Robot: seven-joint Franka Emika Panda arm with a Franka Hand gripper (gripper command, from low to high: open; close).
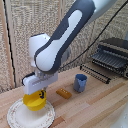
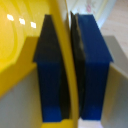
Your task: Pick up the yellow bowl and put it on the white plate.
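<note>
The yellow bowl (image 1: 35,101) hangs tilted over the white plate (image 1: 30,116) at the exterior view's lower left. My gripper (image 1: 41,93) is shut on the bowl's rim and holds it just above the plate. In the wrist view the two blue fingers (image 2: 50,75) pinch the yellow rim (image 2: 64,65) between them, and the bowl's inside fills one side (image 2: 17,45). A bit of the plate's patterned rim (image 2: 97,7) shows beyond the fingers. Whether the bowl touches the plate I cannot tell.
A blue cup (image 1: 80,83) and a flat orange-yellow block (image 1: 63,93) stand on the wooden table (image 1: 95,107) to the exterior view's right of the plate. A black wire rack appliance (image 1: 111,57) stands at the back right.
</note>
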